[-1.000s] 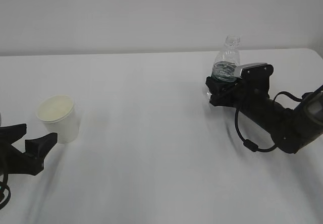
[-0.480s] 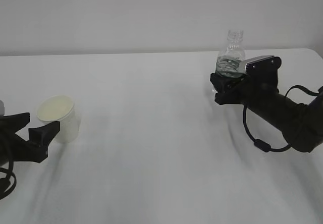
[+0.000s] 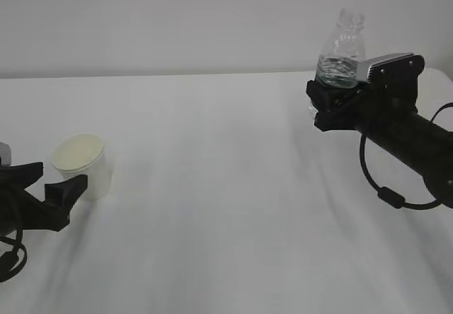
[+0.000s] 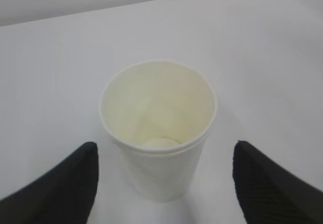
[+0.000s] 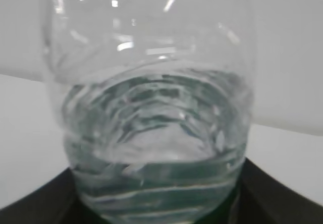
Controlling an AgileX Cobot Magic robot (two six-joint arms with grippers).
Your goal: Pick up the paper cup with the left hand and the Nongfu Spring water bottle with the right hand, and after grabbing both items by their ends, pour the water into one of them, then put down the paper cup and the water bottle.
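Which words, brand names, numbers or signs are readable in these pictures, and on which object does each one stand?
No text is readable in any view.
Water bottle: its label is hidden inside the right end effector; the right wrist view shows only clear ribbed plastic and water.
Paper cup: plain white, no print visible.
Left end effector: no markings visible.

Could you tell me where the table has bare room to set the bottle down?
The broad table stretch between the paper cup and the right gripper is bare. It is crowded only at the left edge, where the left gripper flanks the cup.
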